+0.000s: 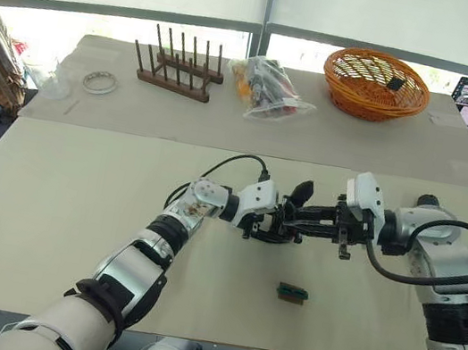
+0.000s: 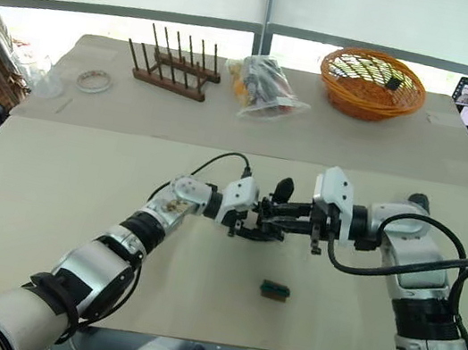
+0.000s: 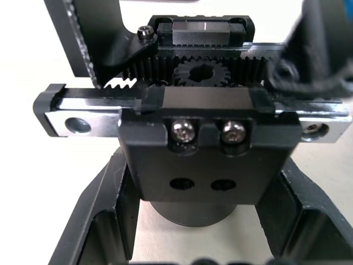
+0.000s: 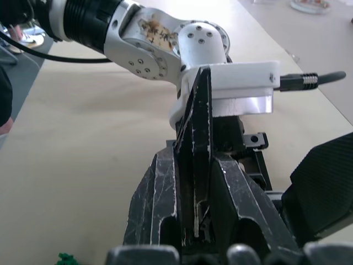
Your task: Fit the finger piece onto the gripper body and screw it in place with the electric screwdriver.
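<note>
The gripper body (image 1: 278, 225) is held mid-worktop (image 1: 75, 201), the left gripper (image 1: 269, 222) being brought in from the left with its jaws clamped on either side of it. In the left wrist view the body (image 3: 204, 149) is seen close up: two silver screws, two bare holes beneath, a toothed rack and a small gear above, and the round base between the fingers (image 3: 105, 221). A black pointed finger (image 1: 302, 192) is carried upright on the body. From the right, the right gripper (image 1: 311, 224) is met with it, jaws pinched on the finger piece (image 4: 194, 165), a thin black blade held against the gripper body. A small green and black part (image 1: 291, 293) is left lying nearer the front edge, well apart.
</note>
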Action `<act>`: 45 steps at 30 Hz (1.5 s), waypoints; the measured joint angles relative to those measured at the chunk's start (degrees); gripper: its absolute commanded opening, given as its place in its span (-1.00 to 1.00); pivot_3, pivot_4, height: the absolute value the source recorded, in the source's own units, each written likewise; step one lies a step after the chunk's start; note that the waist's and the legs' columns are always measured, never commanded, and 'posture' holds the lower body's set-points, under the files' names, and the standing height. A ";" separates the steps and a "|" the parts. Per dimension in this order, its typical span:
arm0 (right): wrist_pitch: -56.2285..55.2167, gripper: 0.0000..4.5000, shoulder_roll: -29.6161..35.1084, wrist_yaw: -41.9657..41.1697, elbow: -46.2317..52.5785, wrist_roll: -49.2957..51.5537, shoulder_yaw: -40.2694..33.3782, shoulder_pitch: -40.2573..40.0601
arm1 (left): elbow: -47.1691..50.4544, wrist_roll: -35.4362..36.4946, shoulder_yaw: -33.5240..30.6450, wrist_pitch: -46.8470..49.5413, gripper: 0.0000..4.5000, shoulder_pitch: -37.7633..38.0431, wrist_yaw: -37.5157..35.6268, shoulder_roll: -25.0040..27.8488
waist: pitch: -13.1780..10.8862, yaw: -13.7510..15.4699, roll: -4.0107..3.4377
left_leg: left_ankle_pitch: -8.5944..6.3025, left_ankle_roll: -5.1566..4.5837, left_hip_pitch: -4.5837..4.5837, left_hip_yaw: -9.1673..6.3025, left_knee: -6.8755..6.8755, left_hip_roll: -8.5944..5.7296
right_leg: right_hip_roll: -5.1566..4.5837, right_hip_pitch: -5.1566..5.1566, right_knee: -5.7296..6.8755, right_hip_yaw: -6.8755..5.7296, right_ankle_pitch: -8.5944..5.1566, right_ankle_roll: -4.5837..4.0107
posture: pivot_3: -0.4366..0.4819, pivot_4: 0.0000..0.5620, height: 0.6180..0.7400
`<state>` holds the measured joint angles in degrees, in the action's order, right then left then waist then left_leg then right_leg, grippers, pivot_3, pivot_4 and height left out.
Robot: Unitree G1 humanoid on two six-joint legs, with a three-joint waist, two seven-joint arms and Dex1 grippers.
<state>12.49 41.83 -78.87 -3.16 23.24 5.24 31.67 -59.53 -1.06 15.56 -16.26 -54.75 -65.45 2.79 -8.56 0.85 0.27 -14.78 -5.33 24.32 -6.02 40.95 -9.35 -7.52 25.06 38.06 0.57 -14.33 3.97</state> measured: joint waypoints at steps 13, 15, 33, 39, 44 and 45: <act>-6.32 -0.86 -0.60 -2.72 -5.80 -0.69 0.68 1.03 | 0.00 -0.90 -0.81 0.23 0.03 -0.01 -0.36 0.07 | 0.05 -0.01 0.02 | 0.00 0.00 -0.10 -0.01 -0.01 0.00 | 0.00 -0.05 -0.01 0.01 0.00 0.00 | -0.05 -0.47 1.00; -7.08 -0.86 -0.71 -2.94 -6.86 -0.39 0.54 0.86 | 0.01 -0.97 -0.82 0.29 0.03 -0.01 -0.42 0.06 | 0.09 -0.02 0.03 | 0.00 0.00 -0.13 -0.01 -0.01 0.00 | 0.00 -0.07 -0.01 0.01 0.00 0.00 | -0.05 -0.47 1.00; -5.19 -0.86 -3.89 1.66 -3.67 2.61 -2.80 -6.76 | 0.08 -1.49 -0.73 0.46 0.03 -0.01 -0.79 0.41 | 0.42 -0.23 0.12 | -0.01 0.00 -0.27 -0.02 -0.11 0.02 | 0.03 -0.12 -0.01 0.05 0.00 0.00 | -0.05 -0.47 1.00; -8.53 -0.86 -4.25 -1.33 -10.31 2.27 -0.63 -2.35 | 0.08 -1.78 -0.88 1.82 0.03 0.02 -0.71 0.51 | 0.55 -0.37 0.17 | -0.03 -0.02 -0.62 -0.02 -0.19 0.05 | 0.07 -0.47 -0.10 0.05 0.00 0.00 | -0.05 -0.47 1.00; -8.69 -0.86 -3.81 -7.47 -16.87 1.51 2.28 3.15 | 0.22 -1.58 -1.00 2.23 0.03 0.38 -0.78 0.69 | 0.56 -0.56 0.18 | -0.10 -0.05 -0.92 -0.02 -0.26 0.11 | 0.07 -0.77 -0.24 0.08 0.00 0.00 | -0.05 -0.47 1.00; -8.55 -0.86 -3.62 -8.11 -17.42 1.40 2.59 3.69 | 0.30 -1.54 -1.00 2.26 0.03 0.46 -0.75 0.67 | 0.56 -0.54 0.18 | -0.12 -0.06 -0.93 -0.04 -0.26 0.12 | 0.08 -0.78 -0.24 0.08 0.00 0.00 | -0.05 -0.47 1.00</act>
<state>3.94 38.21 -86.98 -20.58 24.64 7.83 35.36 -59.22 -2.59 14.56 -14.00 -54.29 -66.20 3.46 -8.00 0.31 0.45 -14.90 -5.39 23.39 -6.06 40.69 -9.24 -7.44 24.28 37.82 0.66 -14.33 3.96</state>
